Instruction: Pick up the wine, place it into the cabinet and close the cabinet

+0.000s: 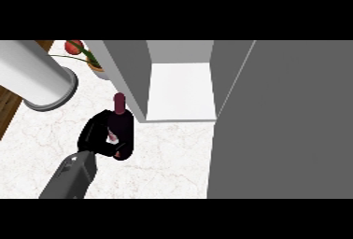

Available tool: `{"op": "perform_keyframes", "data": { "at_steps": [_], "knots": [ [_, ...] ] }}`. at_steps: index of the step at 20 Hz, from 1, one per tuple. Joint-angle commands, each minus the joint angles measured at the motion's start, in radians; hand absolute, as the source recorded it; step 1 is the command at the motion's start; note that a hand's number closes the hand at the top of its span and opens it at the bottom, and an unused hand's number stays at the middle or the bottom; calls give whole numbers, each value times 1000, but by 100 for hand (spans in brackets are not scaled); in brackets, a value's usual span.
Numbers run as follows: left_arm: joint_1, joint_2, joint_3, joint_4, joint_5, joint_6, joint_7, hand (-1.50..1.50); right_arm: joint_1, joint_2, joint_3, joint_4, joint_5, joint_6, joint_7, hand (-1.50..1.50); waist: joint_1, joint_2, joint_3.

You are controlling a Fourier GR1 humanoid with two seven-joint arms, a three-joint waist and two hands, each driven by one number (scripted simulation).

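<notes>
A dark red wine bottle (121, 122) is tilted just left of the cabinet's front corner, its neck pointing away from me. My left hand (95, 134) comes in from the lower left, and its black fingers and thumb curl round the bottle's body, hiding part of the label. I cannot tell whether the bottle rests on the counter or is lifted. The cabinet (128, 70) is open and shows a bare white shelf (180, 88). Its grey door (283, 121) swings out and fills the right side. My right hand does not show.
A large white cylinder (38, 77) lies at the upper left. Behind it stands a potted plant with a red flower (77, 46). The white marble counter (172, 158) spreads below the cabinet, and a wooden strip (7, 109) runs along its left edge.
</notes>
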Motion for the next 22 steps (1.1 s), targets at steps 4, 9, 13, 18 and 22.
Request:
{"op": "perform_keyframes", "data": {
  "at_steps": [4,9,13,18,22],
  "knots": [
    [161,-9,29,-126,20,91,-149,150,37,-19,-36,-194,-100,-9,101,-150,25,-11,2],
    [338,-98,14,-306,47,124,-221,150,116,-23,-52,-158,-111,30,-2,-150,27,-12,4],
    [381,-110,-29,-506,91,94,-87,150,98,-26,-27,-237,-97,7,87,-150,21,-11,3],
    [440,-125,-250,-726,184,253,31,150,43,5,11,-174,-54,-8,73,-150,19,-10,2],
    [476,-125,-342,-963,214,384,188,150,65,8,-6,-163,-72,0,45,-150,18,-11,3]
  ]
}}
